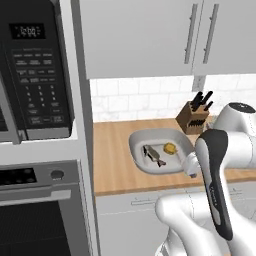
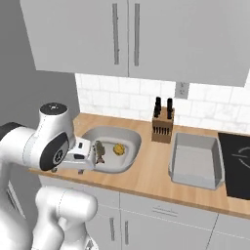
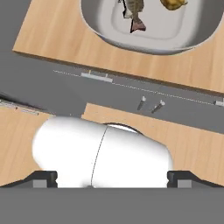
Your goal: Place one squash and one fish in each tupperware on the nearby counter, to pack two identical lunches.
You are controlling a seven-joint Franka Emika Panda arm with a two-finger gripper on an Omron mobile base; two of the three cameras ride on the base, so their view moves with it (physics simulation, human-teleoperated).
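Claw [image 3: 112, 177] status: my jaws stand wide apart with nothing between them, the two dark fingertips [image 3: 41, 178] sitting far to either side at the bottom of the hand view. My hand hangs back from the front edge of the bench [image 2: 146, 178], well short of the near rim of the wide tupperware [image 2: 128, 163], and touches neither the container nor its contents. The wide tupperware, a pale grey basin with rounded corners, rests on the wooden bench and holds one fish [image 1: 153, 155] and one yellow squash [image 1: 170, 148]; the two lie side by side on the basin floor, close but apart, the fish with its tail fin toward the front of the bench. The narrow tupperware [image 2: 178, 168], a rectangular tray, stands on the same bench well to the right of the basin, beside the dark cooktop [image 2: 237, 163]. A wooden knife block [image 2: 162, 126] stands against the tiled wall, behind and between the two containers. To the left of the bench, a microwave [image 1: 35, 75] sits above an oven [image 1: 40, 215].
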